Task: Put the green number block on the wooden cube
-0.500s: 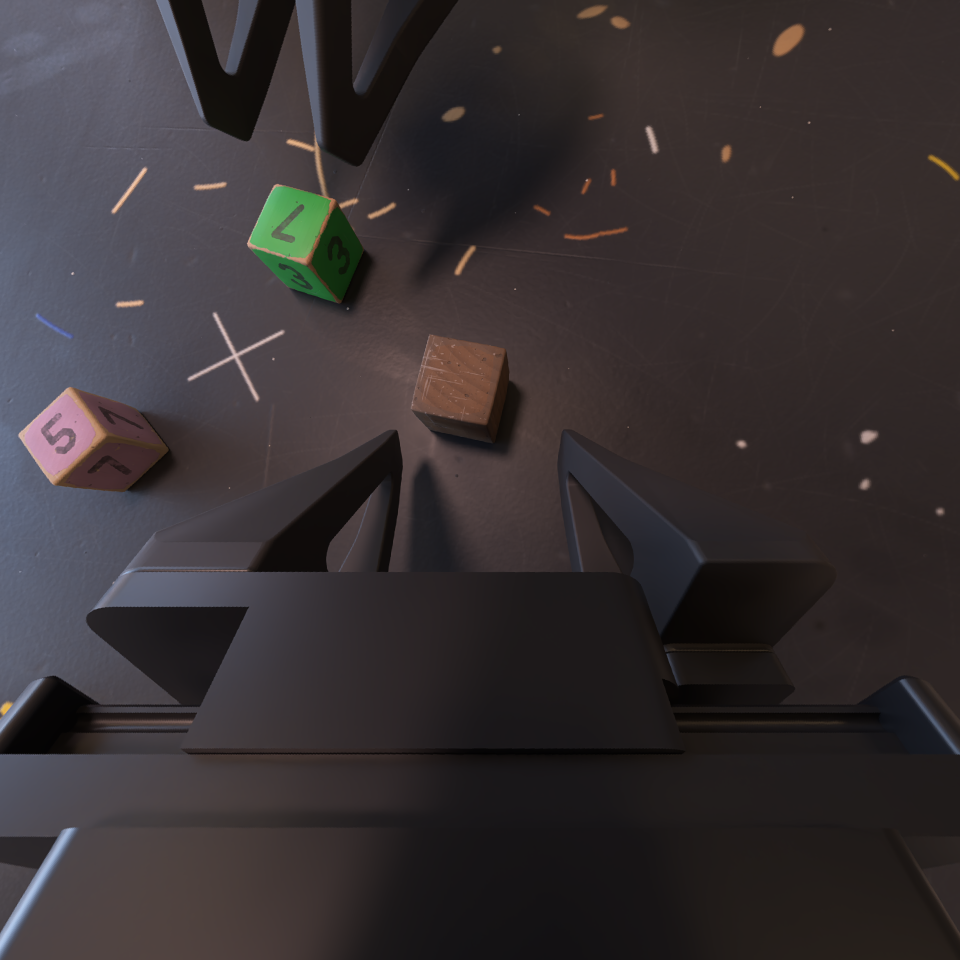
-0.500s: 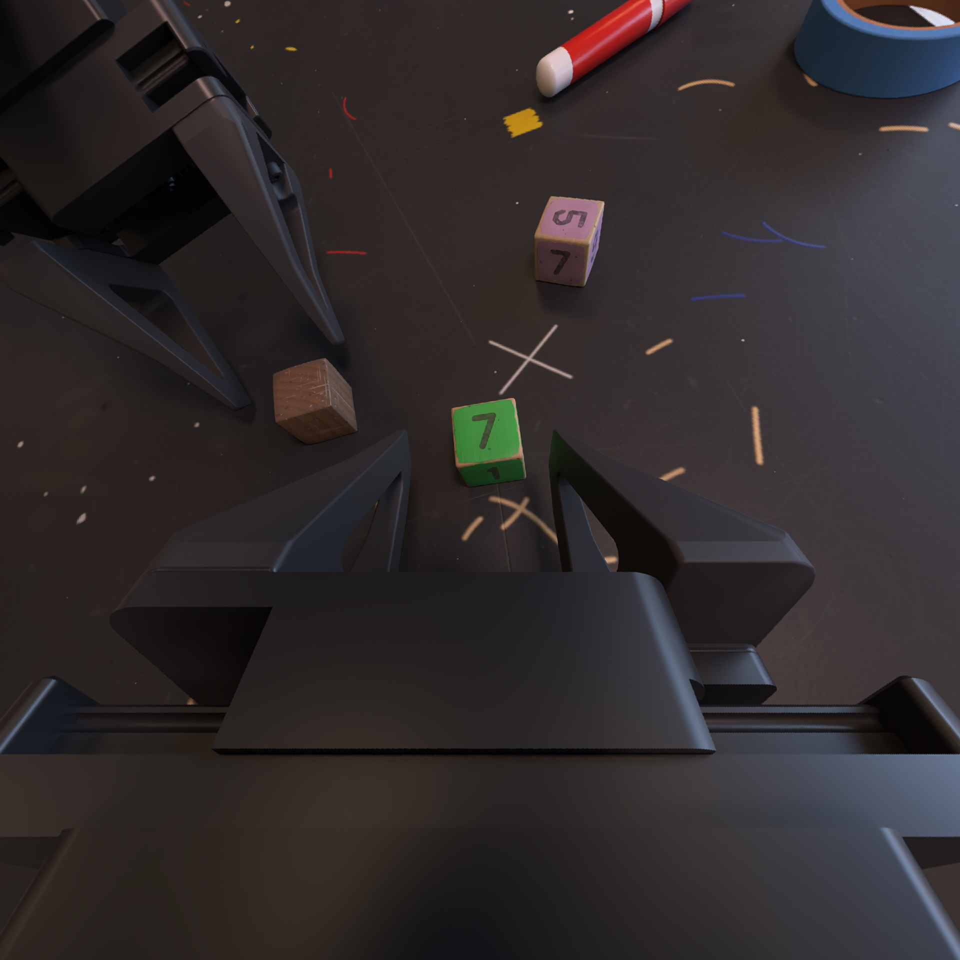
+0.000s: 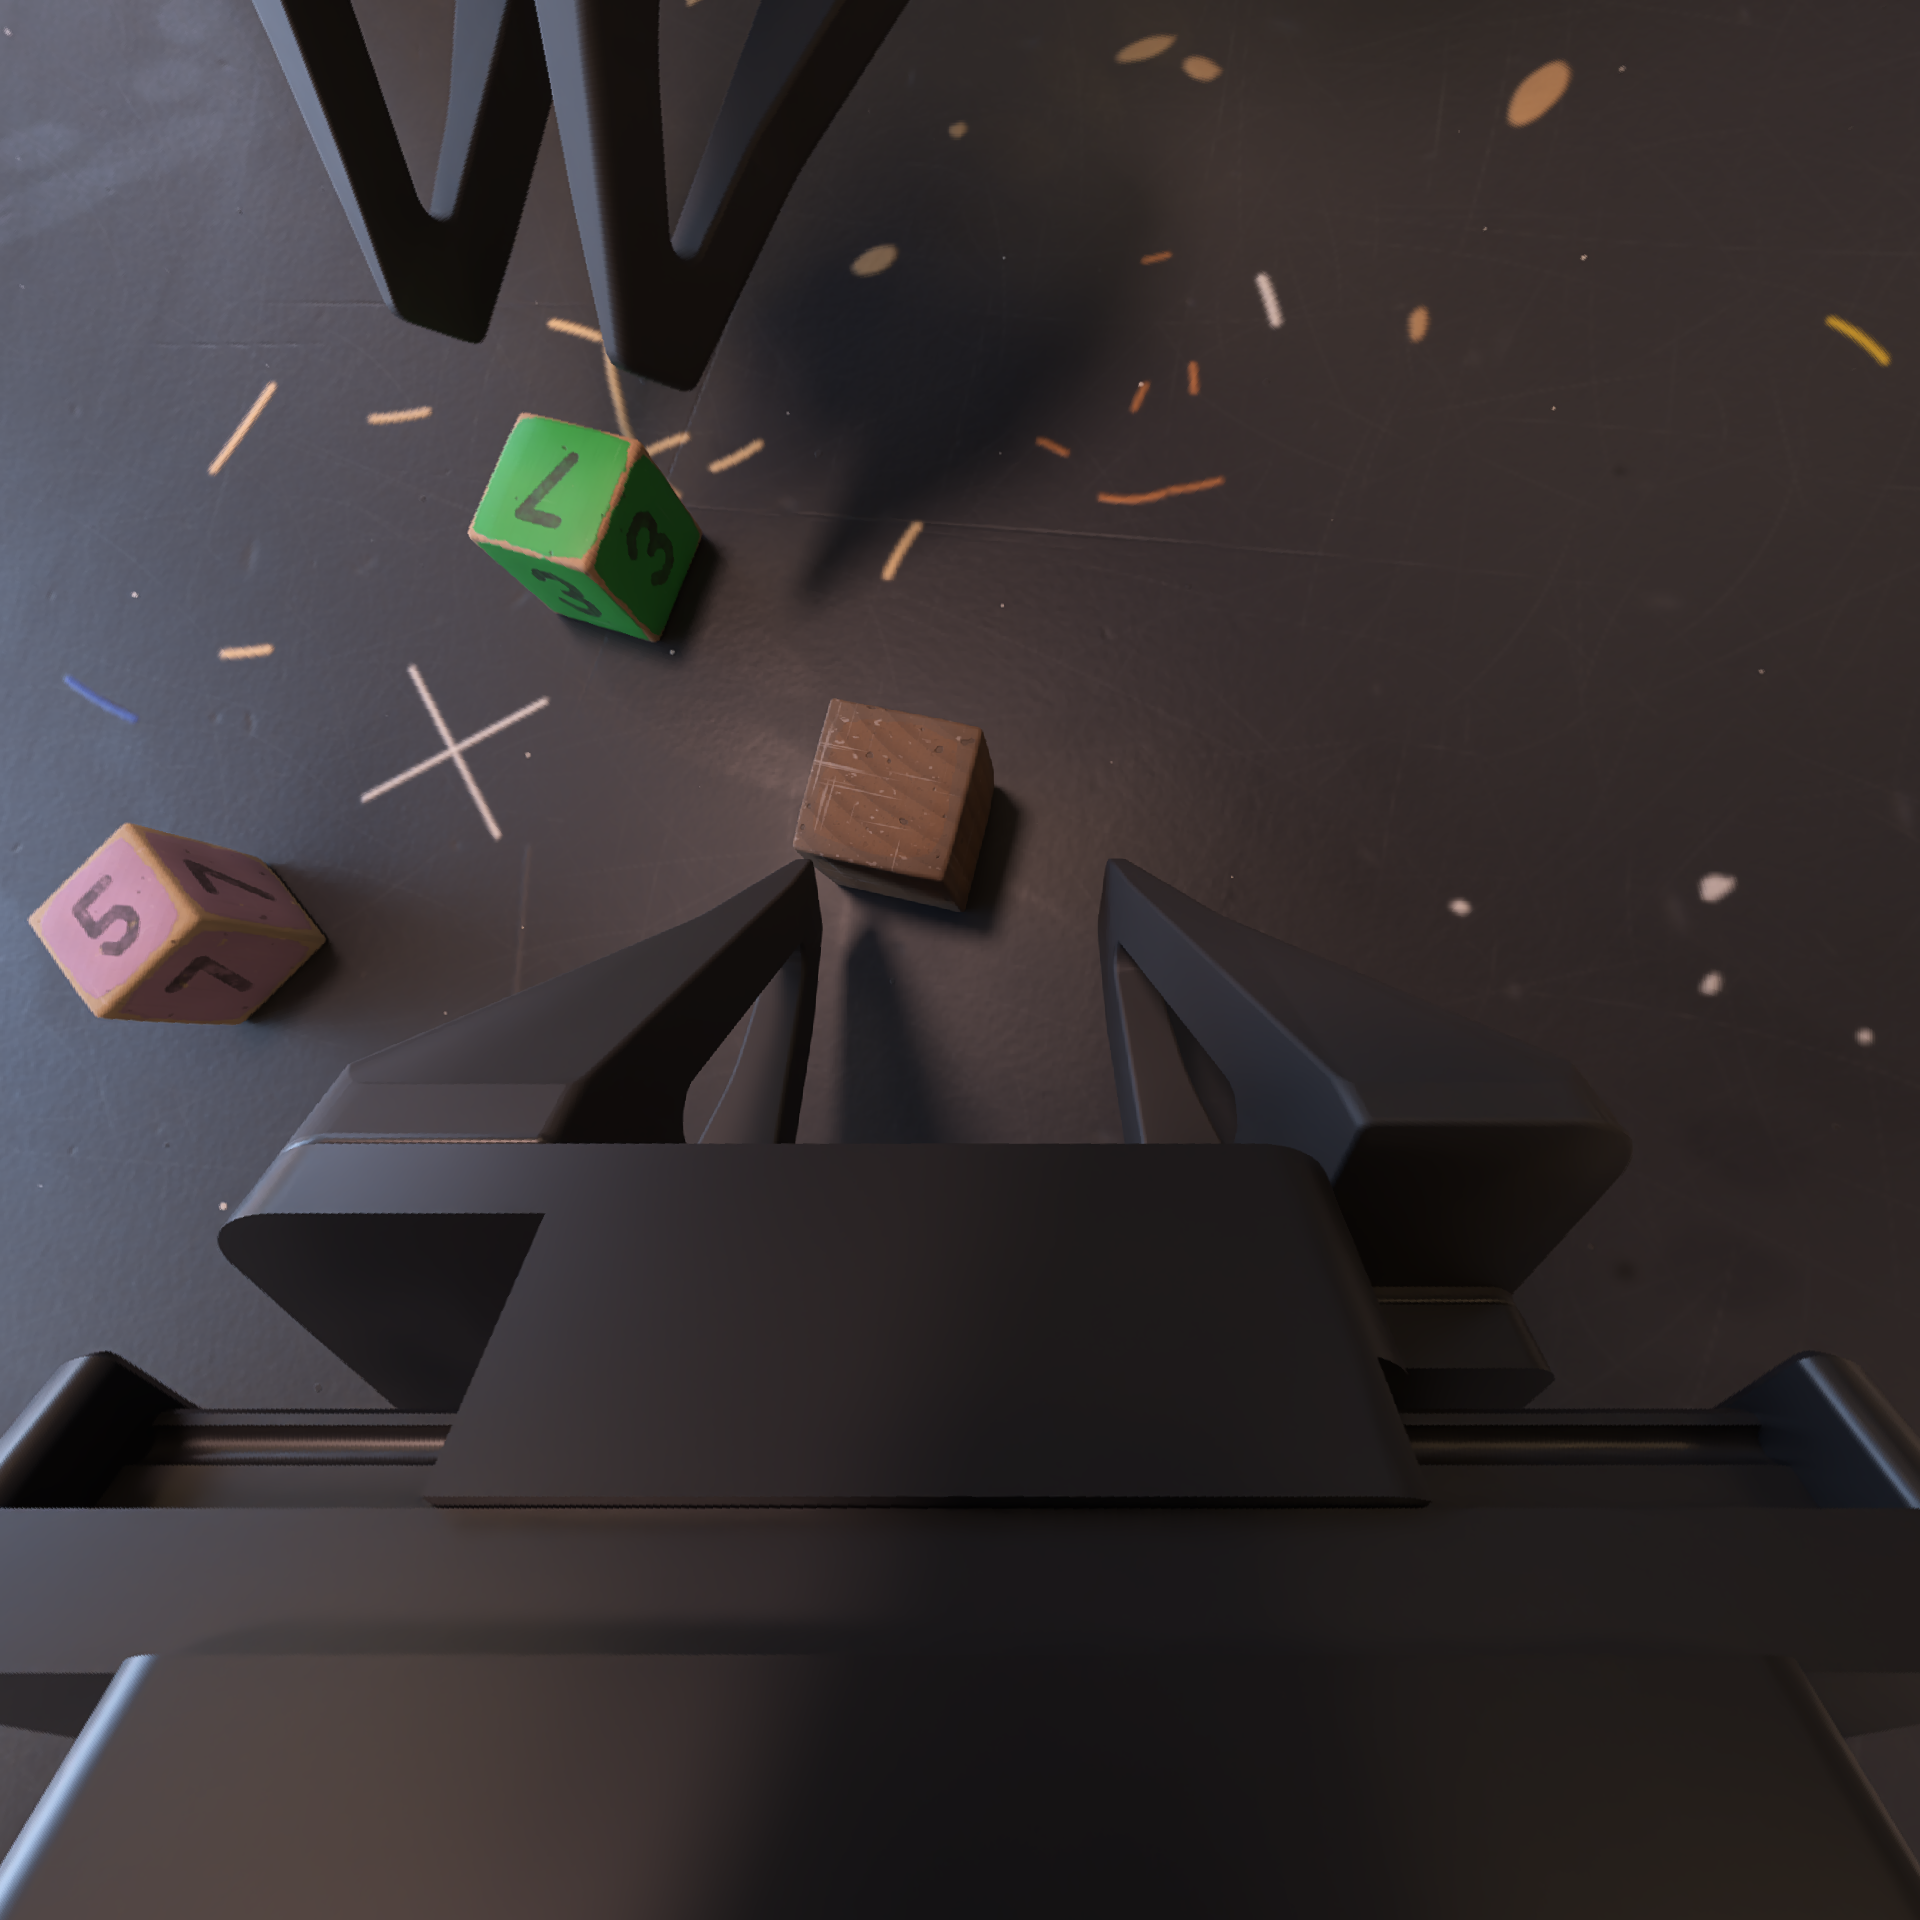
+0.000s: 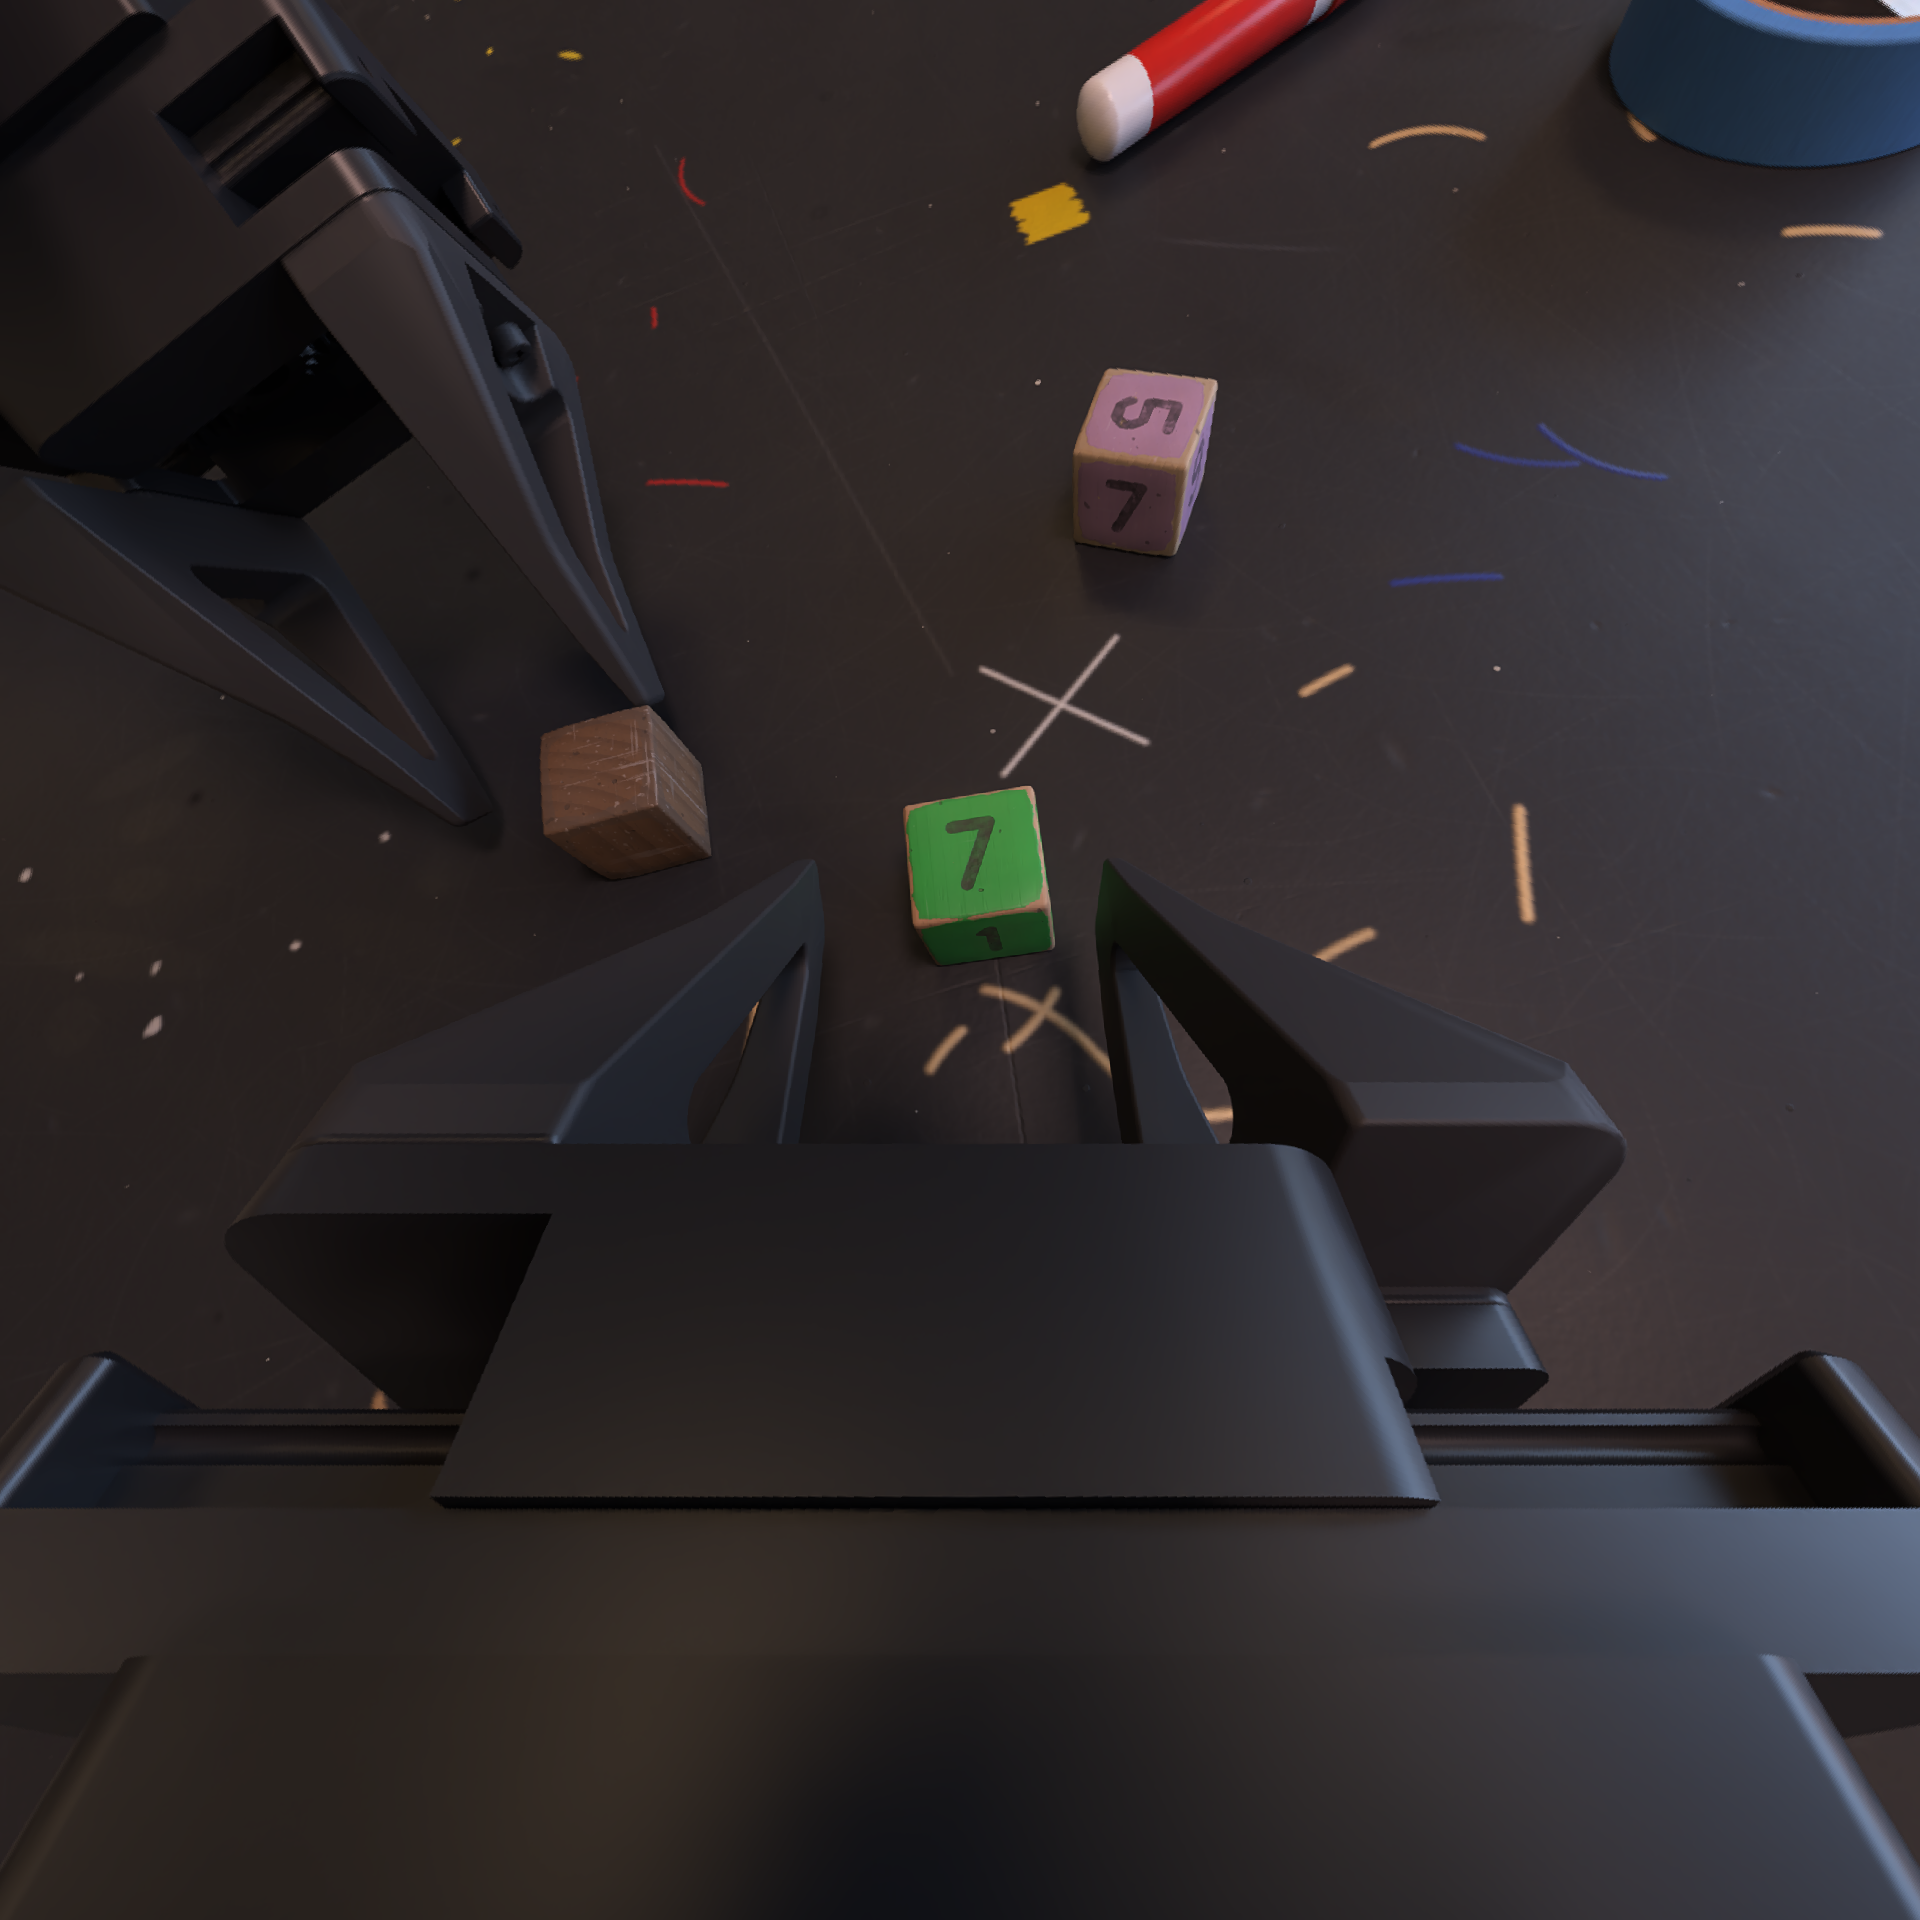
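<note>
The green number block (image 4: pixel 977 871) is being straddled by the spread right gripper (image 4: pixel 961 873); the wooden cube (image 4: pixel 623 792) is at risk of being nudged by the spread left gripper (image 3: pixel 956 873).

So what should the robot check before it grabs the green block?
1. Right gripper open: ok.
2. Green block lined up between its fingers: ok.
3. Green block flat on the table: ok.
4. Fingers low enough to pinch it: cannot tell.
5. Top of the wooden cube free: ok.
6. Left gripper away from the wooden cube: not ok, open, hovering right over it.
</note>
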### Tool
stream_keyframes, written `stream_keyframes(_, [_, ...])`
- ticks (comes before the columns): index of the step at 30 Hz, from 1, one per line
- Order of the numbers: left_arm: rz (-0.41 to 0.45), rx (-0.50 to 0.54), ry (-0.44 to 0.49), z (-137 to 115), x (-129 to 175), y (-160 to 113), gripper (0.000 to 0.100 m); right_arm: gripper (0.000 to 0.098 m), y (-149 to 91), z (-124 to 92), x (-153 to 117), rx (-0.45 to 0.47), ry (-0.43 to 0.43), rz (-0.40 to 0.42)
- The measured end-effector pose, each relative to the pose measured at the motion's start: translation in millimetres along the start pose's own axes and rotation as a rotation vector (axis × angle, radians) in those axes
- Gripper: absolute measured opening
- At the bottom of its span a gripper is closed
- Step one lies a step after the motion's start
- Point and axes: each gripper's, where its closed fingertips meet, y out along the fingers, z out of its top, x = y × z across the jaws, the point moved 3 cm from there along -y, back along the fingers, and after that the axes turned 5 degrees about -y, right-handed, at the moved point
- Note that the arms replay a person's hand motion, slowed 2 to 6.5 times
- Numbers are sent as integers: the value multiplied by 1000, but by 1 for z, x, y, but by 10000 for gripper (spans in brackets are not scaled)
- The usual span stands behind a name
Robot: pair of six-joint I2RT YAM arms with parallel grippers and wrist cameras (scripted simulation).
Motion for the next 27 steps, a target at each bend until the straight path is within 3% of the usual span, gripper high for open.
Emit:
stream_keyframes(10, [85, 4, 43, 10, -3, 8, 292, 433, 2, -2, -1, -20, -12, 0])
stream_keyframes(27, [102, 4, 44, 13, -3, 11, 289, 429, 3, -2, -1, -22, -8, 2])
